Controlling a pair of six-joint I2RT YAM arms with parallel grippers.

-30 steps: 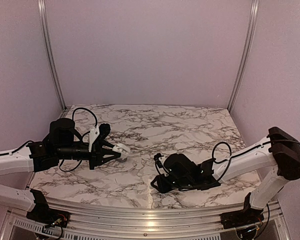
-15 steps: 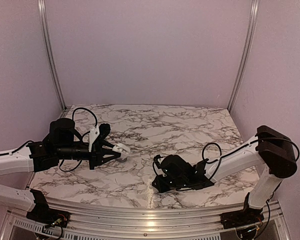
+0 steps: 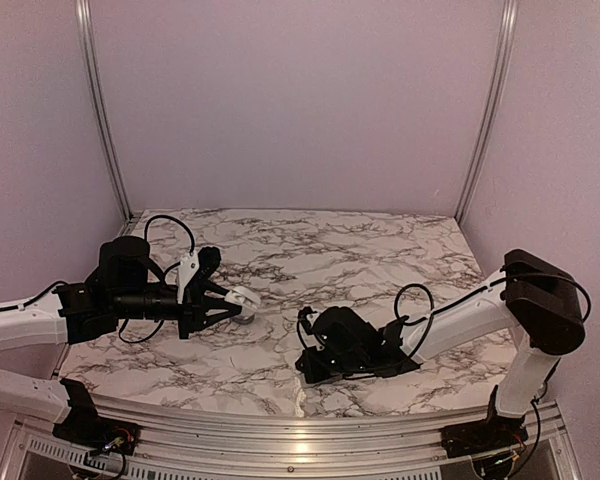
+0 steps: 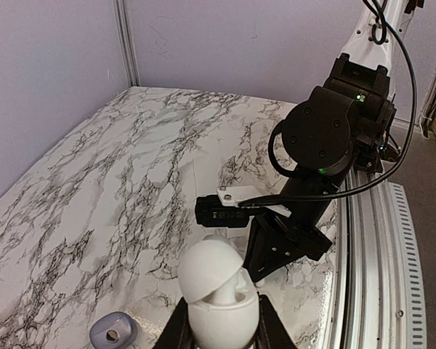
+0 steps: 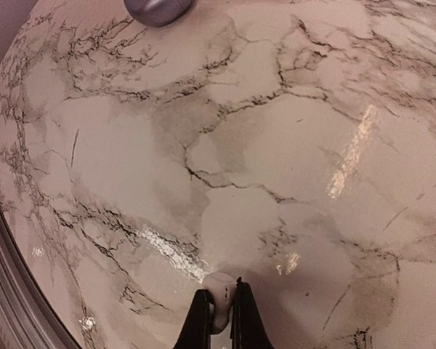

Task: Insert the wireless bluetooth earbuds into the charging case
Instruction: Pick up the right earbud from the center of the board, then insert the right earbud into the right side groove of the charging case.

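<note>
— Pinching something, is it, that right claw (image 5: 221, 298)?

— Looks so. Its two fingers stand almost together, tips down on the table (image 5: 312, 145), with a tiny pale lump nipped between them. I take that for a bud (image 5: 216, 285), though it's too small to swear to. The claw sits low and comes from above, I'd guess, because a thing that small lying flat on marble offers no other side to catch.

— And the left claw (image 4: 219, 320)?

— Clamped on the case (image 4: 221, 302), round its lower half, well apart from the right one, over on the left side of the table. The case sticks out nearly level from the fingers with its lid (image 4: 206, 265) tipped open at the far end, so the mouth faces toward the other arm. That's the reason for holding it, I'd say. Loose on the marble, it would skate away the moment a bud was pushed in.

— Is it off the table?

— It seems raised above it, yes.

— Where's the second bud?

— Can't say for sure. A small lavender piece (image 4: 112, 332) with a dark hole lies on the table near the case, down to its left in the left wrist view. It may be that. The wells themselves I can't see, as the lid hides them.
</note>
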